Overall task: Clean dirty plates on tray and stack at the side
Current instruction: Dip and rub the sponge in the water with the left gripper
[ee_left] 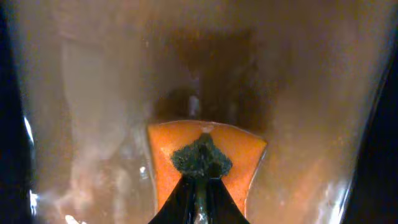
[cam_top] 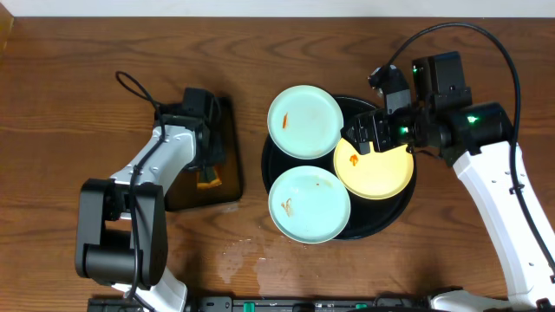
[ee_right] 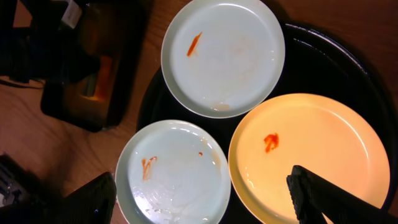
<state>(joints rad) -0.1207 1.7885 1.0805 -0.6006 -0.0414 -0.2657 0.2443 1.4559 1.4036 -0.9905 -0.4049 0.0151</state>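
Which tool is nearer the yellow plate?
Right. The right tool hangs above the rim of the yellow plate; the left tool is far off, pinching the orange scraper on the dark rectangular tray.

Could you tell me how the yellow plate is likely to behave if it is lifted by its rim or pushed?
The yellow plate looks rigid and glossy, so it should probably keep its shape yet may slip in a narrow pinch. Being shallow and wide, it seems unlikely to roll or tip. Pushed, it would likely slide across the tray.

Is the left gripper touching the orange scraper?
Touching. The left wrist view shows the left gripper shut, its tips pinching the orange scraper.
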